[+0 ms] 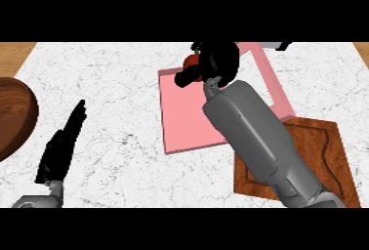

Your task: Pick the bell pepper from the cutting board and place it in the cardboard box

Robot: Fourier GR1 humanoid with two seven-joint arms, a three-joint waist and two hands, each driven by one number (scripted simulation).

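Of the red bell pepper (190, 60), at the upper middle of the frame, we see only a small patch. The black right hand (218, 59) curled round it hides the rest. The grey right forearm (252, 136) covers part of the pink shallow box (189, 112) and the left part of the brown wooden cutting board (320, 146), whose lower end the frame cuts off. At the left edge a dark round wooden object (14, 117) is cut off, and we cannot tell what it is. A small grey thing (270, 45) at the upper right is likewise cut.

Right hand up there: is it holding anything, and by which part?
The right hand curls its fingers round a pepper; it hides most of it, so which part cannot be told. The left hand holds nothing.
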